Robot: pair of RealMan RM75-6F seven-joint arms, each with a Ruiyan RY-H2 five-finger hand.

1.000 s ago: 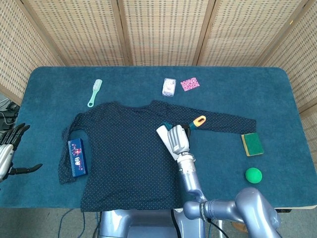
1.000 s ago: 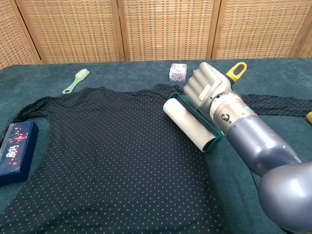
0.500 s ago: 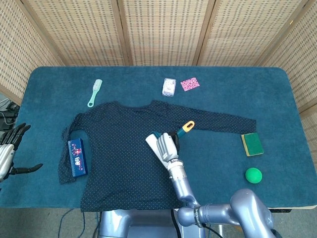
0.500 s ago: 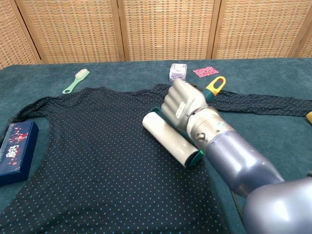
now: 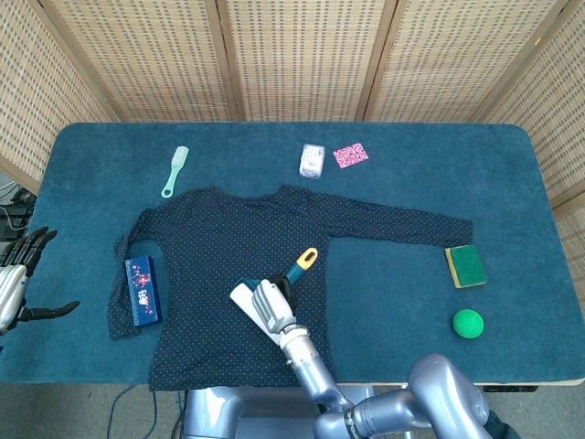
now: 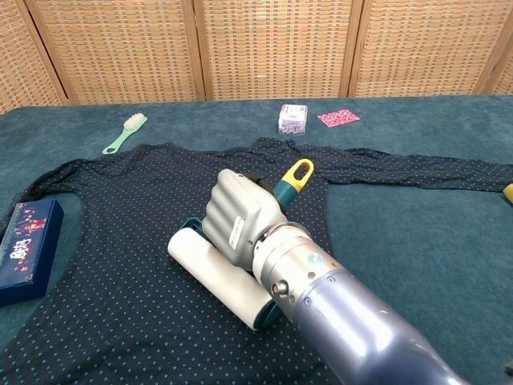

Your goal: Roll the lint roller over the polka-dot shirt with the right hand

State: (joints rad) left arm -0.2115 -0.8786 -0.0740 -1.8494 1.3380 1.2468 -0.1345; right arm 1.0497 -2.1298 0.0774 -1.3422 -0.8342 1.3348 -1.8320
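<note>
The dark polka-dot shirt (image 5: 210, 265) (image 6: 120, 216) lies flat on the blue table, sleeves spread. My right hand (image 5: 271, 306) (image 6: 239, 218) grips the lint roller (image 5: 245, 300) (image 6: 216, 277) by its teal handle, whose yellow loop end (image 5: 306, 259) (image 6: 298, 172) sticks out behind. The white roll rests on the shirt's lower front, near the hem. My left hand (image 5: 16, 279) hangs off the table's left edge with fingers spread, holding nothing; the chest view does not show it.
A blue box (image 5: 142, 290) (image 6: 26, 249) lies on the shirt's left sleeve. A mint brush (image 5: 174, 171) (image 6: 124, 131), small white pack (image 5: 312, 160) (image 6: 292, 119) and pink card (image 5: 350, 155) (image 6: 337, 118) sit at the back. A sponge (image 5: 465, 265) and green ball (image 5: 468, 323) sit right.
My right hand has drawn the roller across the shirt, from near the right armpit toward me and leftward to the lower front. The left hand has not moved.
</note>
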